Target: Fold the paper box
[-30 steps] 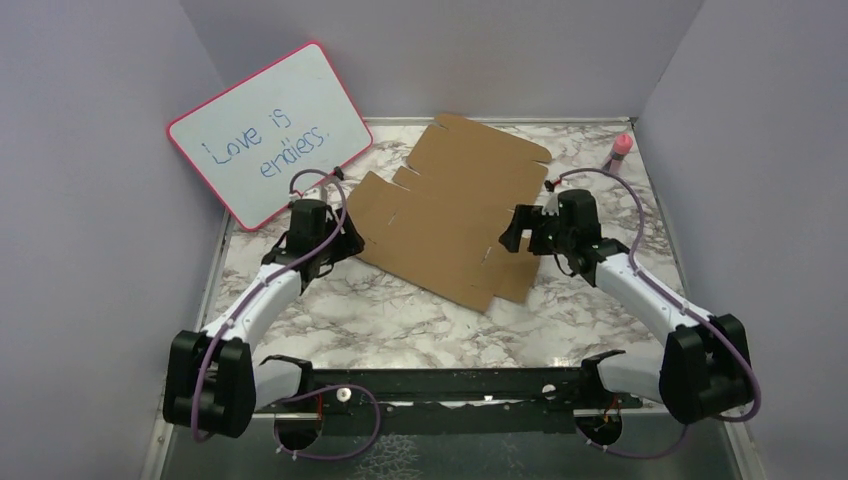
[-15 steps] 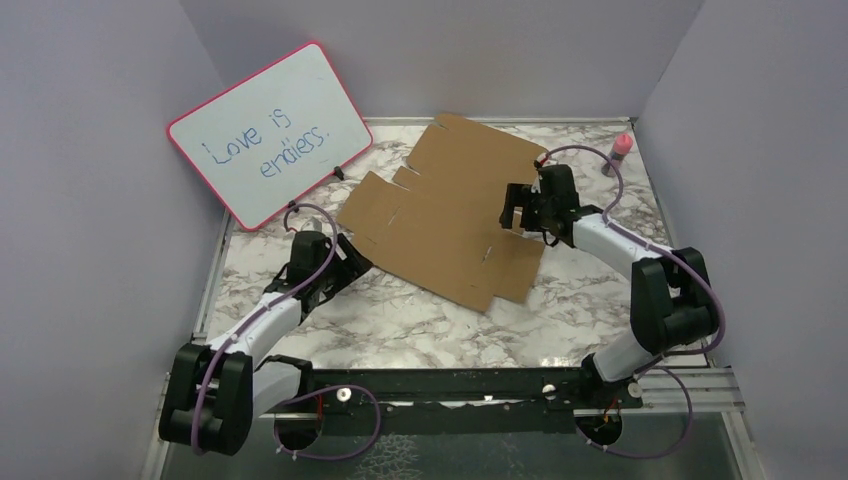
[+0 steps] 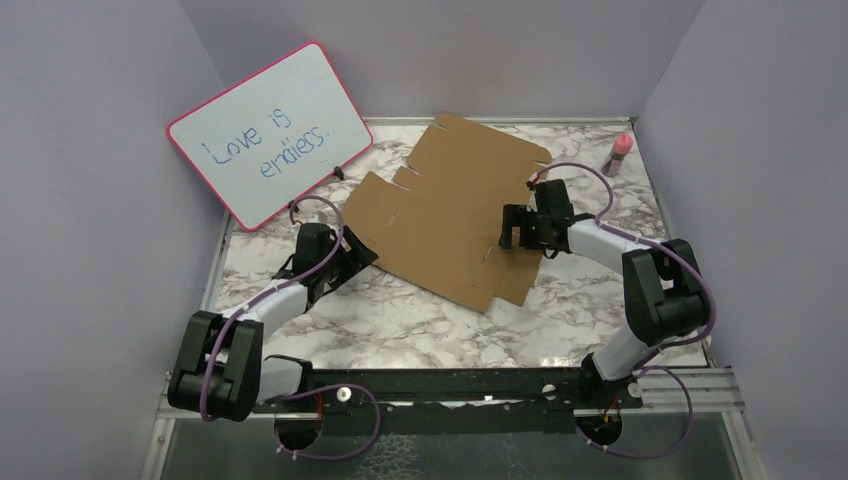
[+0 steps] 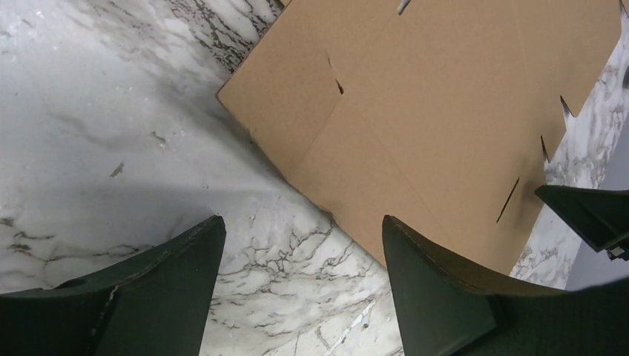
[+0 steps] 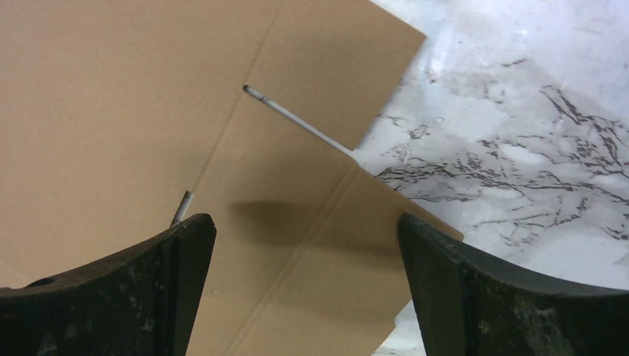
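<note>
Now, paper box: lies flat and unfolded on the worktop, nearer the far edge.
Right gripper: fingers wide apart, holding nothing, low over the box's right side by a slit.
Left gripper: fingers apart, holding nothing, at the box's near left edge.
Whiteboard: leans at the far left corner.
Small pink thing: stands at the far right corner.

A whiteboard (pink-framed) and pink-capped bottle stand on marble table.
</note>
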### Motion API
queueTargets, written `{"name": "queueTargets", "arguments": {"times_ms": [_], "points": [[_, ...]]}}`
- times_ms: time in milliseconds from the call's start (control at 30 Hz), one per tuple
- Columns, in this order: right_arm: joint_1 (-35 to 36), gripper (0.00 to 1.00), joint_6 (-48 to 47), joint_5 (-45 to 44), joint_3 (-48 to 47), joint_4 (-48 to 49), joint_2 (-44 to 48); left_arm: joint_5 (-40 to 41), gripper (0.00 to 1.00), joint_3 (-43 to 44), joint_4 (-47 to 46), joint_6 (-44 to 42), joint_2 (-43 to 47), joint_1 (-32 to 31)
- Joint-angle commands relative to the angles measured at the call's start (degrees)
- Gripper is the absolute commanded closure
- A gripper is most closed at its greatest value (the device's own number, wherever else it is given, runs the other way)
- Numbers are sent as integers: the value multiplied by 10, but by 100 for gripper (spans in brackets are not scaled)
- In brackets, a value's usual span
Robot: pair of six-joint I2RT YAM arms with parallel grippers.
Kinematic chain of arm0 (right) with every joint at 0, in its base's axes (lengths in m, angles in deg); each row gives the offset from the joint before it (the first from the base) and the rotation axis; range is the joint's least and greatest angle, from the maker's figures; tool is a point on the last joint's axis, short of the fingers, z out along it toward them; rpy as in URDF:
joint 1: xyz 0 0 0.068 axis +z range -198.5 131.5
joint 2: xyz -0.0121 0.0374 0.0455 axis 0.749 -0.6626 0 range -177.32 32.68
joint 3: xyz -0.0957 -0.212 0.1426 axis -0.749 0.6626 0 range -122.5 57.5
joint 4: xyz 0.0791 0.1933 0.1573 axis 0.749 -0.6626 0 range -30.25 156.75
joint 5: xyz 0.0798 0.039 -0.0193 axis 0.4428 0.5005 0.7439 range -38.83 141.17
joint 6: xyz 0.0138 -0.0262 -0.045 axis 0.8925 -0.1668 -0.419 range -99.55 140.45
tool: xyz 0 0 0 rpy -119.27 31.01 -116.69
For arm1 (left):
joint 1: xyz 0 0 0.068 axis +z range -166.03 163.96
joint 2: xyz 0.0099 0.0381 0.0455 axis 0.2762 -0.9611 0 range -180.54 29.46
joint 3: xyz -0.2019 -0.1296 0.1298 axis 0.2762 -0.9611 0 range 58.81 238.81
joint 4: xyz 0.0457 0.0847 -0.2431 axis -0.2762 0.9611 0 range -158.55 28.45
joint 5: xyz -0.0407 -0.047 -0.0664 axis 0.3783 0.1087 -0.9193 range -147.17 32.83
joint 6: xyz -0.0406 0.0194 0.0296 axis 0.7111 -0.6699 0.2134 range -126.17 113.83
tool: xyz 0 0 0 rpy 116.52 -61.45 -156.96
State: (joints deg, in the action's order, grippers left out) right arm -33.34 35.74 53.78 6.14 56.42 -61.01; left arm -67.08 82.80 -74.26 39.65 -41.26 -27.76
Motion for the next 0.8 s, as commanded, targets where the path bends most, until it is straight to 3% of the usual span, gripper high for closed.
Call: {"name": "queueTargets", "arguments": {"times_ms": [0, 367, 600, 767], "points": [[4, 0, -6, 51, 30, -35, 18, 5, 21, 20, -11, -9, -27, 2], [56, 1, 35, 109, 98, -92, 109, 71, 19, 44, 55, -24, -12, 2], [154, 1, 106, 134, 126, -115, 177, 138, 14, 60, 124, -35, 22, 3], [167, 0, 97, 73, 82, -136, 198, 163, 11, 63, 158, -35, 50, 3]]}}
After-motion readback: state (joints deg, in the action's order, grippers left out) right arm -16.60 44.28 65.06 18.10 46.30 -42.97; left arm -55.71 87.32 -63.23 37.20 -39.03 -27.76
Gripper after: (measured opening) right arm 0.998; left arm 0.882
